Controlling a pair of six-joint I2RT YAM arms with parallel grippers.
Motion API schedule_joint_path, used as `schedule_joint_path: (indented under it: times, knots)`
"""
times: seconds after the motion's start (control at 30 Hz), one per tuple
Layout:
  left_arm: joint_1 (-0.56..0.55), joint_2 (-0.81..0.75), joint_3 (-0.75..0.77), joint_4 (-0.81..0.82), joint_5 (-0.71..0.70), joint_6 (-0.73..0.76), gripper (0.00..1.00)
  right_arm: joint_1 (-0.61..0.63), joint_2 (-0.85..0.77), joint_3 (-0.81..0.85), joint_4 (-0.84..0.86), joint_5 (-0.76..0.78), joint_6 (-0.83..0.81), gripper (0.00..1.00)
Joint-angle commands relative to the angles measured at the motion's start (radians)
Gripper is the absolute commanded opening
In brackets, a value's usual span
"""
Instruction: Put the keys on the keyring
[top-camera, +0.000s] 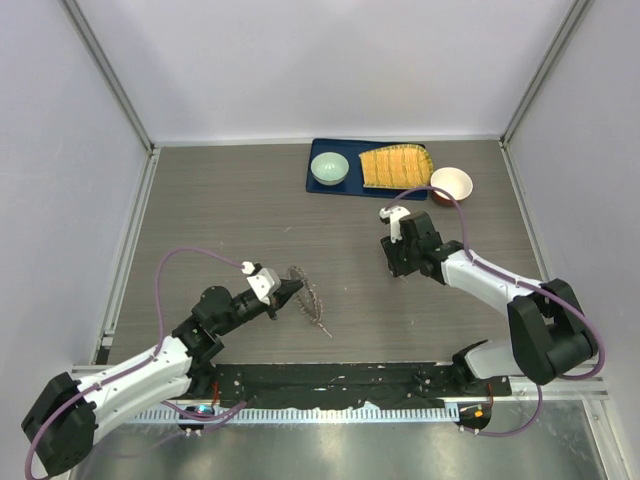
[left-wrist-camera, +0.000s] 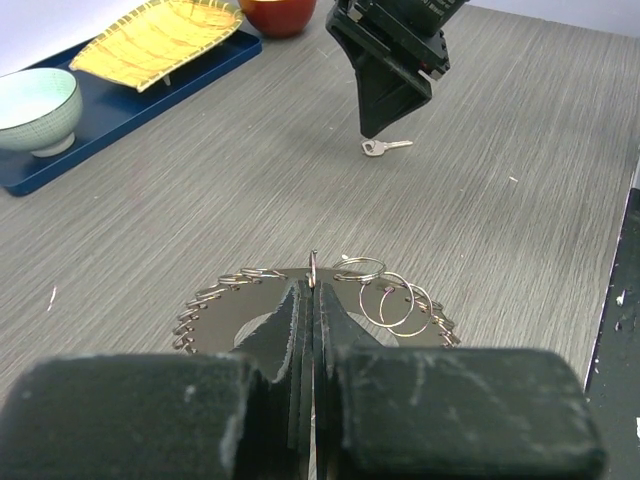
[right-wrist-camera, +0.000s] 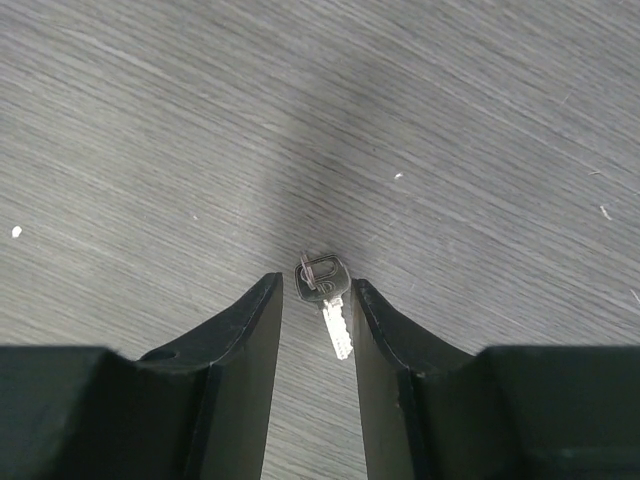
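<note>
Left jaws on one keyring (left-wrist-camera: 222, 312), right jaws around one key (right-wrist-camera: 330, 300)

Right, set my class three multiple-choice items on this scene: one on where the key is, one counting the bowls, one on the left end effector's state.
1. Where is the key?
A. On the yellow plate
B. On the table, between the jaws of the right end effector
C. In a bowl

2. How many bowls are there?
A. One
B. Two
C. Four

3. The left end effector is:
A. Wide open over the table
B. Shut on the key
C. Shut on the keyring

Answers:
1 B: the right wrist view shows it lying on the table in the gap between the jaws.
2 B: there is a green bowl on the tray and a red bowl beside it.
3 C: its jaws are pressed together on the keyring's edge.
</note>
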Motion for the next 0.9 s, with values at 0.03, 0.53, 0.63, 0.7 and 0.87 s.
schedule_joint_path:
  times: [0.03, 0.53, 0.63, 0.7, 0.87]
  knots:
    - [0.002, -0.014, 0.041, 0.012, -0.02, 0.014, 0.0, -0.021, -0.079, -0.03, 0.074, -0.092, 0.022, 0.4]
    - [0.002, -0.057, 0.037, 0.003, -0.025, -0.002, 0.0, -0.023, -0.276, -0.24, 0.341, 0.155, 0.55, 0.5]
    - [0.002, -0.068, 0.032, 0.001, -0.028, 0.0, 0.0, -0.021, -0.283, -0.321, 0.407, 0.225, 0.613, 0.52]
    - [0.002, -0.065, 0.033, 0.0, -0.028, -0.002, 0.0, -0.023, -0.289, -0.361, 0.45, 0.247, 0.631, 0.54]
    - [0.002, -0.061, 0.04, -0.006, -0.02, 0.003, 0.0, -0.029, -0.282, -0.404, 0.504, 0.229, 0.667, 0.64]
